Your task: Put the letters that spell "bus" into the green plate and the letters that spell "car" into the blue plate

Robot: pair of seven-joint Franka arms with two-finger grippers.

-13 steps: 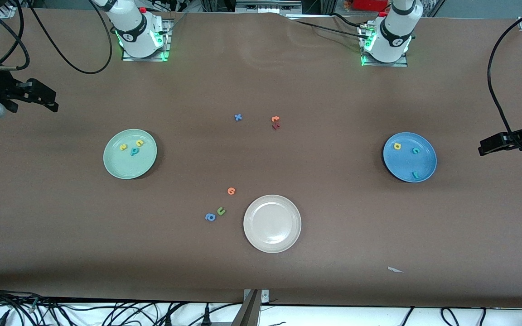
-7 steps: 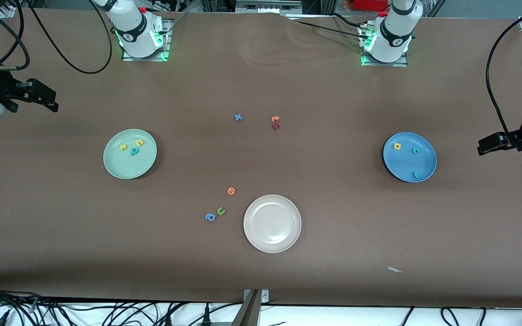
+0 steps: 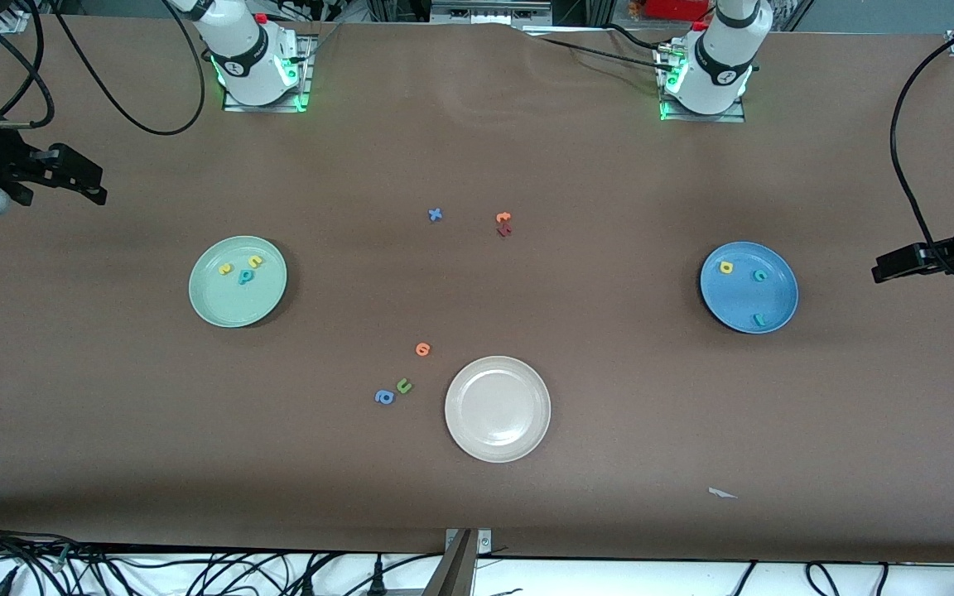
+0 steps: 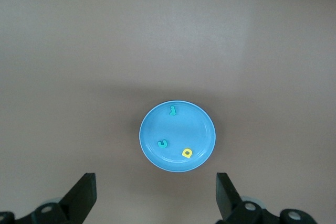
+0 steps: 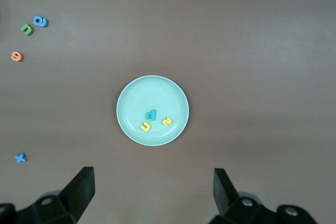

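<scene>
The left gripper (image 4: 155,198) hangs wide open and empty high above the blue plate (image 4: 202,124); the right gripper (image 5: 152,195), equally spread and empty, hangs above the green plate (image 5: 128,98).

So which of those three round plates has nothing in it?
The cream-white plate, nearest the front camera, holds nothing. The mint-green plate and the blue plate each hold three small letters.

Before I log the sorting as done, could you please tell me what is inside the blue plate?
The blue plate holds three letters lying apart: a yellow "a", a cyan "c" and a dark-teal "r". Nothing covers them.
</scene>
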